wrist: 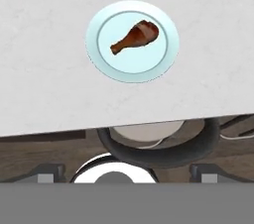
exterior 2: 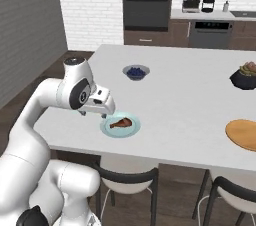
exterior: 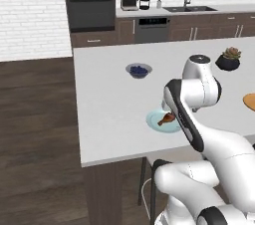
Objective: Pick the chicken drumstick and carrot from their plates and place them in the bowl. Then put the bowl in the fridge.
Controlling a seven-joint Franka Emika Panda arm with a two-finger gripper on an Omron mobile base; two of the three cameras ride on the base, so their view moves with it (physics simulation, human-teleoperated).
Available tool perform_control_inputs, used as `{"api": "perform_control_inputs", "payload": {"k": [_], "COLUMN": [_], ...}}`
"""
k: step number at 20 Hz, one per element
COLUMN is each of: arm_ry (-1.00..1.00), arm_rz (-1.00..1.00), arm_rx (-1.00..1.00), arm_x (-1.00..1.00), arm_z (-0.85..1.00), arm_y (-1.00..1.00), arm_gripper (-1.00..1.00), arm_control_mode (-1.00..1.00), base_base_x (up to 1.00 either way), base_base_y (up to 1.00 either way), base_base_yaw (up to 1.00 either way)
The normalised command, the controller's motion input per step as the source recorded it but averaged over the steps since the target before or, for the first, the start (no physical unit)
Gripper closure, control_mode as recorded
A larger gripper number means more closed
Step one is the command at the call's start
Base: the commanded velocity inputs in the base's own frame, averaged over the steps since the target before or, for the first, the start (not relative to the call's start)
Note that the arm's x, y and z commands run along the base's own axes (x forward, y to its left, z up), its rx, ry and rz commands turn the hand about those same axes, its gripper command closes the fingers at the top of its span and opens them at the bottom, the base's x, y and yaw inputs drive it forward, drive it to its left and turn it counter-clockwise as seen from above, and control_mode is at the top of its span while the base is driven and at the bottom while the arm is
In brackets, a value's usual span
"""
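Note:
The chicken drumstick [wrist: 136,37] lies on the pale blue plate [wrist: 163,59] near the front edge of the white island counter [exterior 2: 180,95]. In the right base view my gripper [exterior 2: 93,115] hovers a little above the counter, just left of that plate [exterior 2: 111,130] and the drumstick [exterior 2: 120,122]. In the hand view its fingertips [wrist: 49,173] stand wide apart with nothing between them, so it is open. The left base view shows the drumstick [exterior: 167,118] partly behind my arm. The tan wooden plate [exterior 2: 243,134] sits at the counter's right edge. The carrot and the fridge are out of view.
A grey bowl of blue berries [exterior 2: 136,72] stands mid-counter behind the blue plate. A black plant pot [exterior 2: 245,77] is at the far right. Dark stools [exterior 2: 125,175] stand under the counter's front edge. A wall oven [exterior: 89,7] lies beyond.

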Motion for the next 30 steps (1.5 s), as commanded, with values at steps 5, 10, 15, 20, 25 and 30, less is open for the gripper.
{"api": "perform_control_inputs", "payload": {"k": [5,10,15,20,25,30], "arm_ry": [0.0,0.0,0.0,0.1,0.08,0.0], "arm_rz": [-0.14,-0.3,-0.32,-0.08,-0.02,0.0], "arm_rx": [0.0,0.02,0.11,0.16,0.02,-0.01], "arm_x": [0.29,0.73,0.76,0.81,0.61,0.39], "arm_z": [-0.32,-0.48,-0.55,-0.18,-0.23,-0.55], "arm_y": [-0.02,0.01,0.0,-0.33,-0.15,-0.05], "arm_gripper": [-1.0,-1.0,-1.0,-1.0,-1.0,-1.0], "arm_control_mode": [-1.0,-1.0,-1.0,-1.0,-1.0,-1.0], "base_base_x": [0.06,0.0,0.0,0.0,0.0,0.0], "base_base_y": [0.0,0.0,0.0,0.0,0.0,0.0], "base_base_yaw": [-0.01,0.0,0.0,0.0,0.0,0.0]}}
